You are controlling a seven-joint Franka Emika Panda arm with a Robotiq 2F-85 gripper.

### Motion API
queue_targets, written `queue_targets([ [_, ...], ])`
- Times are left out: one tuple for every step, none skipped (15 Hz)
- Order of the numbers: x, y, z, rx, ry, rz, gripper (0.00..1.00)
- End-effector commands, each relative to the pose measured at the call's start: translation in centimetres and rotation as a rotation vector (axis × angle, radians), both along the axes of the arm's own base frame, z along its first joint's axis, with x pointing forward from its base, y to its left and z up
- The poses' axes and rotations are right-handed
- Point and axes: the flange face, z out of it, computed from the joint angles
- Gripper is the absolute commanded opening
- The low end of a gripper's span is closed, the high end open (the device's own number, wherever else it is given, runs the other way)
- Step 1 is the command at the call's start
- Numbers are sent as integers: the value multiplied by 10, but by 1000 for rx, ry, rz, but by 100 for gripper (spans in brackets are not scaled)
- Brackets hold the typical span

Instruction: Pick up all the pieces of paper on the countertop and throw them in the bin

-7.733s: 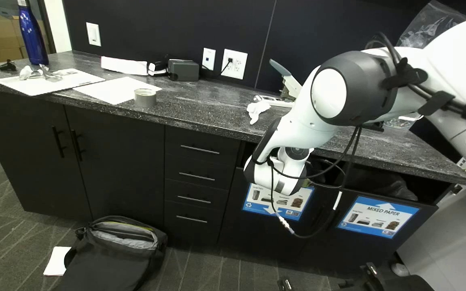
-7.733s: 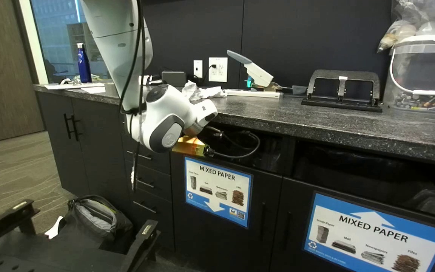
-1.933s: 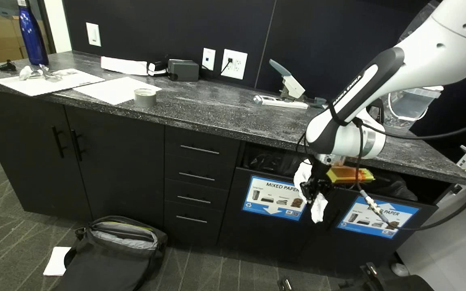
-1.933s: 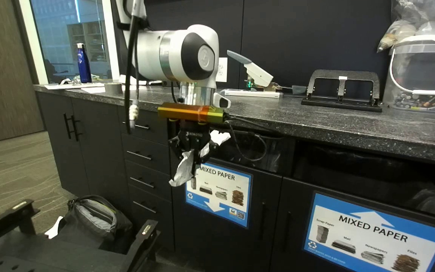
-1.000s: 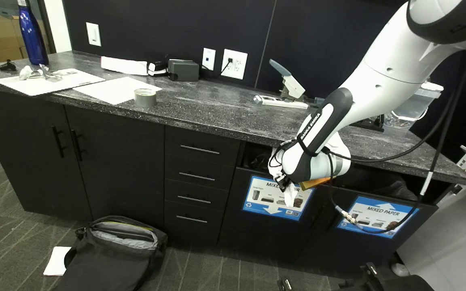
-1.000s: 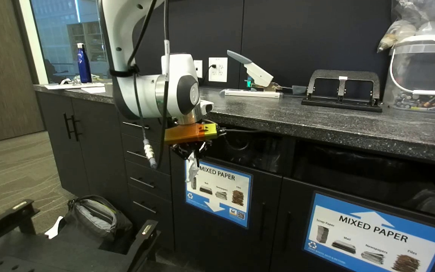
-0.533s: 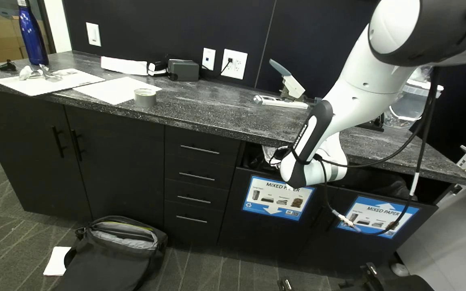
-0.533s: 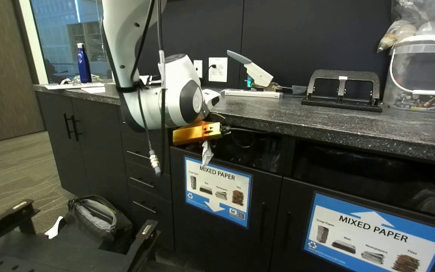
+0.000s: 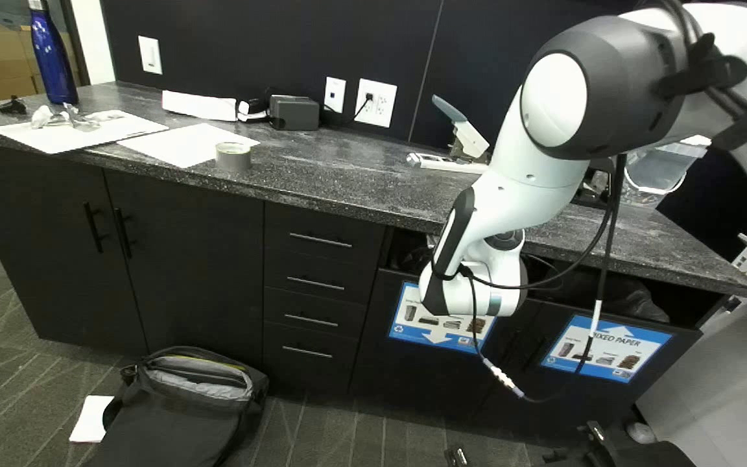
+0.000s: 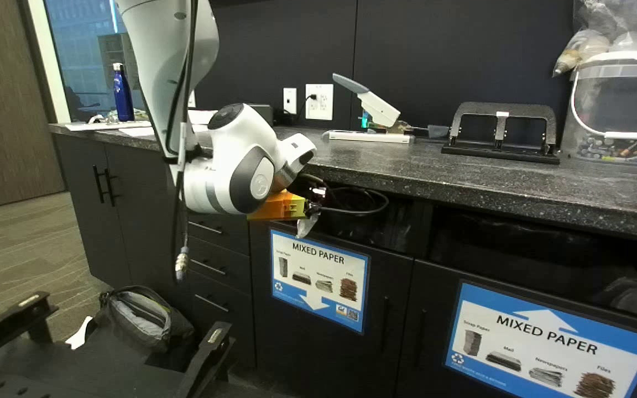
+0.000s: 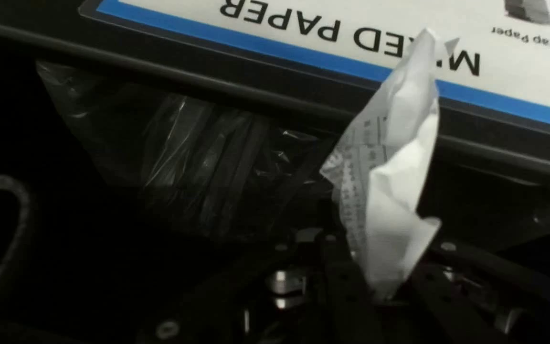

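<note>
In the wrist view my gripper (image 11: 387, 260) is shut on a crumpled white piece of paper (image 11: 399, 157), which sticks out past the fingers across the rim of the bin (image 11: 208, 91). In an exterior view a tip of that paper (image 10: 306, 225) shows just above the MIXED PAPER label, at the slot of the bin (image 10: 390, 276). The fingers are hidden behind the wrist in one exterior view and reach into the dark slot under the countertop (image 9: 347, 175). More crumpled pieces of paper (image 9: 41, 117) lie at the countertop's far end on a flat sheet.
Above the slot the countertop edge overhangs closely. A stapler (image 10: 371, 108), a hole punch (image 10: 500, 132) and a clear bucket (image 10: 617, 110) stand on top. Farther along are a tape roll (image 9: 233, 157) and a dark box (image 9: 294, 113). A second labelled slot (image 10: 539, 260) adjoins.
The piece of paper near the stapler has been lifted from the countertop. Over the last second my gripper has tilted and carried a piece inward, into the slot.
</note>
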Motion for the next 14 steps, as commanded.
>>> queue_targets([
  [13,2,-2,-31,-126,-56,9],
  [15,1,-3,-34,-140,-69,8],
  [18,0,-3,-34,-148,-79,9],
  [21,-1,-4,-39,-153,-87,9],
  [24,-2,-5,-42,-155,-94,9],
  [28,-1,-4,-45,-164,-102,9],
  [30,-2,-4,-47,-168,-114,34],
  [32,-2,-5,-64,-166,-113,35],
  [33,-4,-4,-80,-169,-113,42],
  [36,-5,-3,-91,-167,-114,49],
  [37,-5,-3,-96,-164,-116,58],
  [39,-6,-2,-98,-160,-117,65],
  [40,-7,-3,-99,-147,-116,71],
  [40,-8,-3,-99,-140,-115,80],
])
